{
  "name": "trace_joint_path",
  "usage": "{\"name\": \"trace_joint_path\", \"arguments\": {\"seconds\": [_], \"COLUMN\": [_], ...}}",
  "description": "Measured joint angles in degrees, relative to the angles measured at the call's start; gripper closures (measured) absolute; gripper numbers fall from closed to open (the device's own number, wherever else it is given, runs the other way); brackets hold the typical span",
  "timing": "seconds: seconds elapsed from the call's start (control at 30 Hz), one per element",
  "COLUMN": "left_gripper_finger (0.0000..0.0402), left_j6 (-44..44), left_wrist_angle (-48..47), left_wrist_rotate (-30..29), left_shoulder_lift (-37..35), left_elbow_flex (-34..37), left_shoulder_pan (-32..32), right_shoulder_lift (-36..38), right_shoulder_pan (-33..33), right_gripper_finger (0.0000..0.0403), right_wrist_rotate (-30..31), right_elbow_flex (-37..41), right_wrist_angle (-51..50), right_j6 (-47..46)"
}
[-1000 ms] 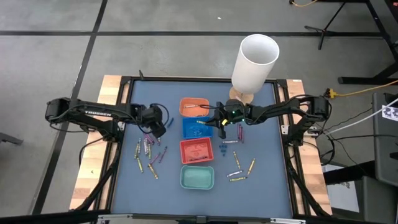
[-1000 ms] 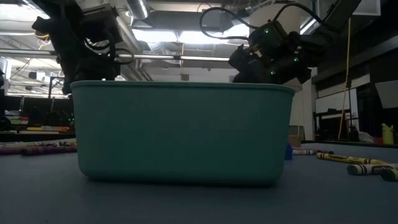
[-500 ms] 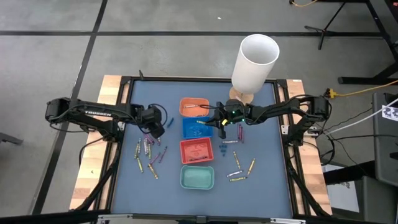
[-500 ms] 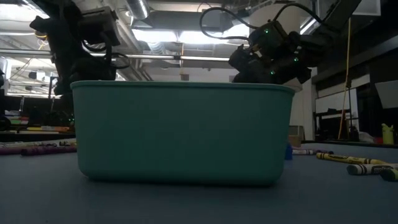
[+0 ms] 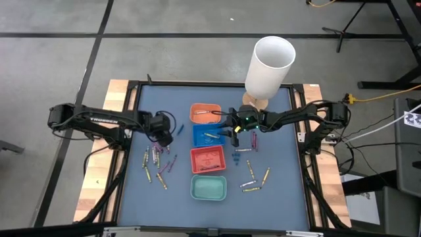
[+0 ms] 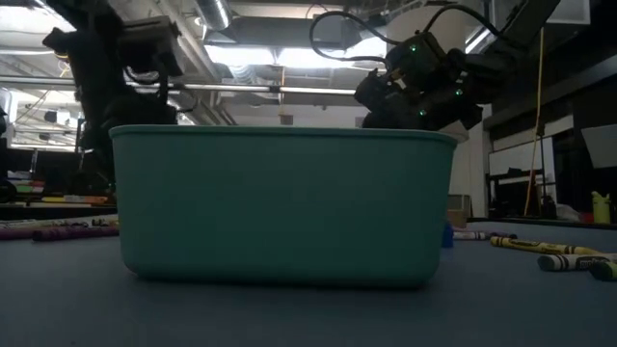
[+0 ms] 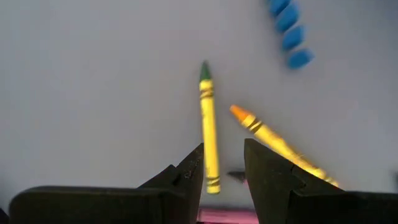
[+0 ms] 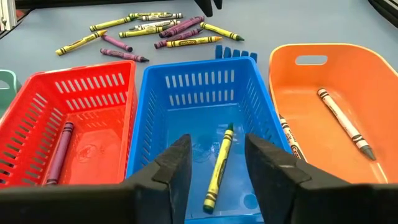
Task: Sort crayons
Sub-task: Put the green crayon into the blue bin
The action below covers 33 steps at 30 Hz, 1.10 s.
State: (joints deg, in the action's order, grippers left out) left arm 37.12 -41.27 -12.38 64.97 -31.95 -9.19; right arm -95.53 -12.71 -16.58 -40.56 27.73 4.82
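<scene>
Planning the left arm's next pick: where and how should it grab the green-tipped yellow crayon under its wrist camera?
Grip the green-tipped yellow crayon across its wrapped mid-shaft, coming straight down. It lies flat, clear of the orange-tipped crayon, and the open left gripper already sits over its blunt end.

Trays behind teal tray [image 6: 280,207] hidden, low view
</scene>
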Motion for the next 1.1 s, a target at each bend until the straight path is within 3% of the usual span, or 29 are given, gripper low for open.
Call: {"name": "trace_joint_path", "arguments": {"seconds": [0.3,0.7,1.1], "left_gripper_finger": [0.0302,0.0303,0.0374], "left_j6": [0.0,0.27,0.33], "left_wrist_angle": [6.53,12.02,12.22], "left_wrist_rotate": [0.1,0.06,0.49], "left_shoulder_lift": [0.04,-0.13,-0.07], "left_elbow_flex": [7.0,10.66,10.74], "left_shoulder_pan": [0.02,0.04,0.04], "right_shoulder_lift": [0.0,0.21,2.15], "right_shoulder_pan": [0.0,0.0,0.0], "right_gripper_finger": [0.0253,0.0253,0.0253], "right_wrist_rotate": [0.0,-1.46,-6.58], "right_elbow_flex": [0.0,0.0,0.02], "right_wrist_angle": [0.0,0.18,1.89], "right_j6": [-0.01,-0.48,-4.62]}}
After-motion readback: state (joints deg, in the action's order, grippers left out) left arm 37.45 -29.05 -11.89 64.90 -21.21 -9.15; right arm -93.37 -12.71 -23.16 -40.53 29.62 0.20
